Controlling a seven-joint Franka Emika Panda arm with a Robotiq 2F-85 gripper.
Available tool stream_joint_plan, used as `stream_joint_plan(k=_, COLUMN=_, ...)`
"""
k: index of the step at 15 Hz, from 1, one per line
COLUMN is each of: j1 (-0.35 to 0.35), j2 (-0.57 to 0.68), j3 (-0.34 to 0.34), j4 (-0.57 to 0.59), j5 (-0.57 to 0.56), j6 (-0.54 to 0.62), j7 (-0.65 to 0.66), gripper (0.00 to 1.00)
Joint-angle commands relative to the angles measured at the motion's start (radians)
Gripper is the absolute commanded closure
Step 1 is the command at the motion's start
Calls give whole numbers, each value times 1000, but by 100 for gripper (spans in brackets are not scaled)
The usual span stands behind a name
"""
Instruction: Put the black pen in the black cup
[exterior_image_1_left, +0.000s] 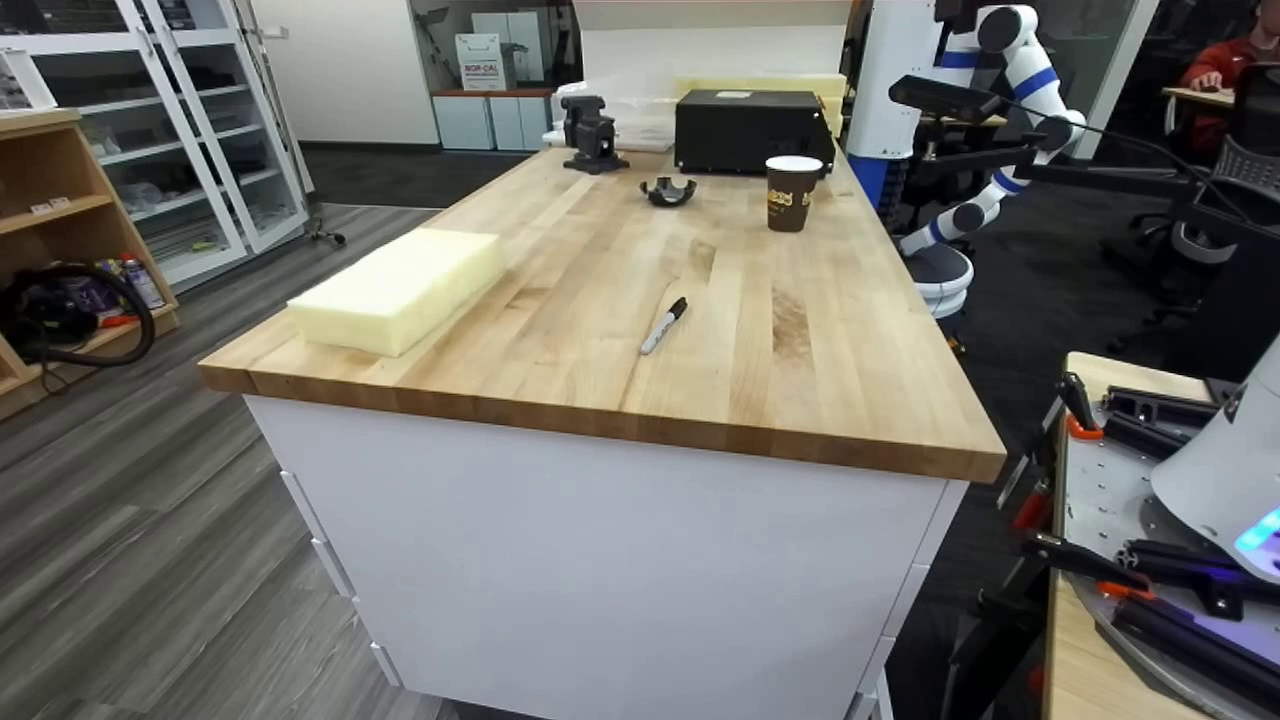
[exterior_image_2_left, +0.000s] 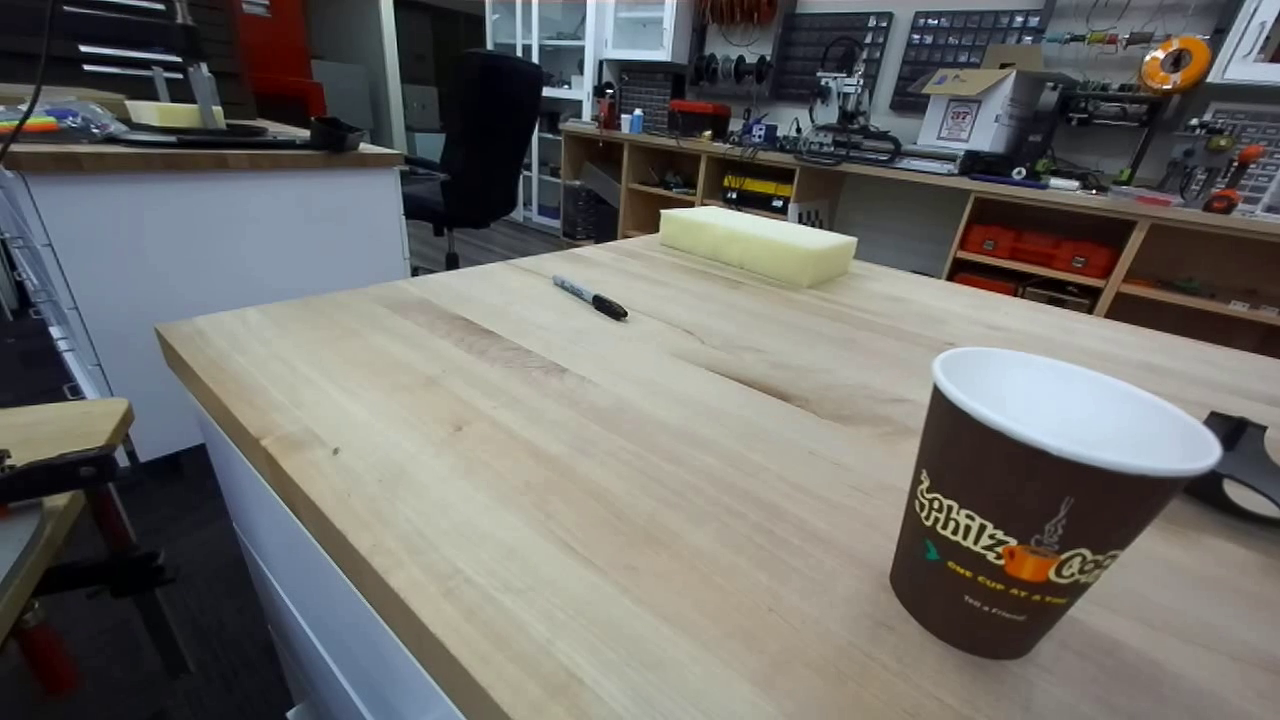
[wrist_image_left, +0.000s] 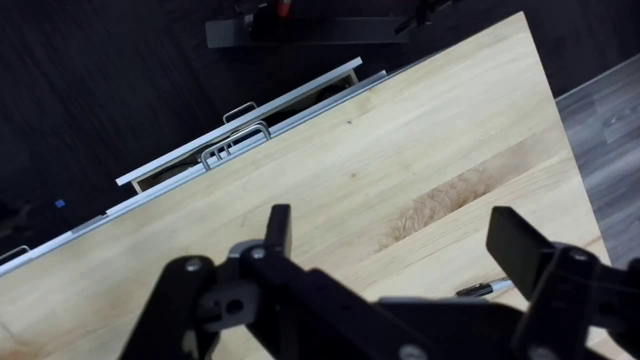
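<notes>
The black pen, with a black cap and a grey-white barrel, lies on the wooden table in both exterior views (exterior_image_1_left: 663, 326) (exterior_image_2_left: 590, 298). The black cup, dark brown with a white rim and printed lettering, stands upright on the table in both exterior views (exterior_image_1_left: 788, 200) (exterior_image_2_left: 1005, 540). The cup is out of the wrist view. My gripper (wrist_image_left: 390, 222) shows in the wrist view, and its fingertips show at the top edge of the first exterior view. It is open and empty above the table, its fingers wide apart. The pen (wrist_image_left: 482, 288) shows low between the fingers, near the right one, which hides part of its barrel.
A pale yellow foam block (exterior_image_1_left: 400, 285) lies near the table's corner. A black curved part (exterior_image_1_left: 668, 192), a black box (exterior_image_1_left: 750, 130) and a black stand (exterior_image_1_left: 592, 135) are farther back. A drawer (wrist_image_left: 240, 122) stands out from the table's side. The white arm base (exterior_image_1_left: 1225, 480) is beside the table.
</notes>
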Motion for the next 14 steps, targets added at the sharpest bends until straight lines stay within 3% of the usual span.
stream_joint_plan(k=1, j1=41, j2=212, j3=51, j4=187, j5=-21, j6=-70, j7=-80, gripper=0)
stream_joint_plan(k=8, j1=92, j2=523, j3=193, j4=433, j5=-81, j6=-51, j7=-260, gripper=0)
stream_joint_plan(k=14, j1=117, j2=574, j3=285, j4=482, j5=-167, j6=78, j7=-446, gripper=0)
